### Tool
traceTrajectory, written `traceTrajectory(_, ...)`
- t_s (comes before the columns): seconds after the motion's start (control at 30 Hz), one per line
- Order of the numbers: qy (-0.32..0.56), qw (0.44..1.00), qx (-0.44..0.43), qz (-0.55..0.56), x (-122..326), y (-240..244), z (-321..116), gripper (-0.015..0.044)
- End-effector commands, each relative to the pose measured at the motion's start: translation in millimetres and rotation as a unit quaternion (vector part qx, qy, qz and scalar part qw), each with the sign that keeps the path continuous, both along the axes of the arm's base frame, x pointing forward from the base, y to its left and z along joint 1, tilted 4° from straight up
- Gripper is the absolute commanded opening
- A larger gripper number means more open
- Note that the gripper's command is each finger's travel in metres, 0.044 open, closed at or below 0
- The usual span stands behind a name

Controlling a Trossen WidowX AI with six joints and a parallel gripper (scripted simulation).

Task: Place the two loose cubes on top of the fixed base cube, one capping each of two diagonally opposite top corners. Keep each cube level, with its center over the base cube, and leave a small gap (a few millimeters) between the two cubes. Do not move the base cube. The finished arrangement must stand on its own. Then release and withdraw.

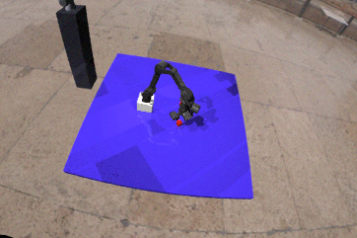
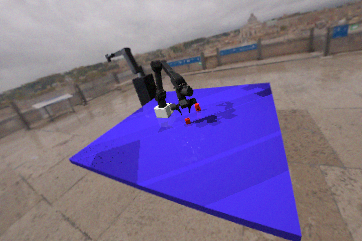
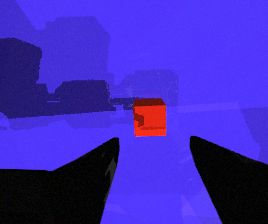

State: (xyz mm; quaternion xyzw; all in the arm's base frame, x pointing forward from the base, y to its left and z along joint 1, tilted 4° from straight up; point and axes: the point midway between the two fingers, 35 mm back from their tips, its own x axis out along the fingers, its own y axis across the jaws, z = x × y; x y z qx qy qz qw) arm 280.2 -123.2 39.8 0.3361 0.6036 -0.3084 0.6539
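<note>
Gripper (image 1: 180, 116) (image 2: 187, 109) (image 3: 153, 142): parted, holding nothing | loose red cube (image 1: 178, 122) (image 2: 187, 120) (image 3: 150, 120): wrist-frame centre, on table (image 1: 123, 167) (image 2: 200, 169) (image 3: 225, 30) | why: we judge fingers spread to straddle cube before grasping, then capping base

Seen from above, the mat (image 1: 163, 167) (image 2: 215, 169) lies on the floor (image 1: 296, 142) (image 2: 35, 184), with a pillar (image 1: 76, 48) (image 2: 144, 89) past its far left side. On the mat, the arm's base block (image 1: 144, 106) (image 2: 162, 112) stands left of the near cube (image 1: 178, 122) (image 2: 187, 120) (image 3: 150, 120); another red piece (image 1: 180, 103) (image 2: 197, 107) lies farther back.
</note>
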Motion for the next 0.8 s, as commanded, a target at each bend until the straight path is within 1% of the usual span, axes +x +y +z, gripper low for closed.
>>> traceTrajectory(0.0, -0.005, 1.0, -0.001, 0.002, 1, 0, -9, 0.0265)
traceTrajectory(0.17, -0.005, 1.0, -0.001, 0.002, 3, 0, -23, 0.0265)
traceTrajectory(0.33, -0.005, 1.0, -0.001, 0.002, 3, 0, -25, 0.0265)
traceTrajectory(0.77, -0.005, 1.0, -0.001, 0.002, 5, 0, -46, 0.0265)
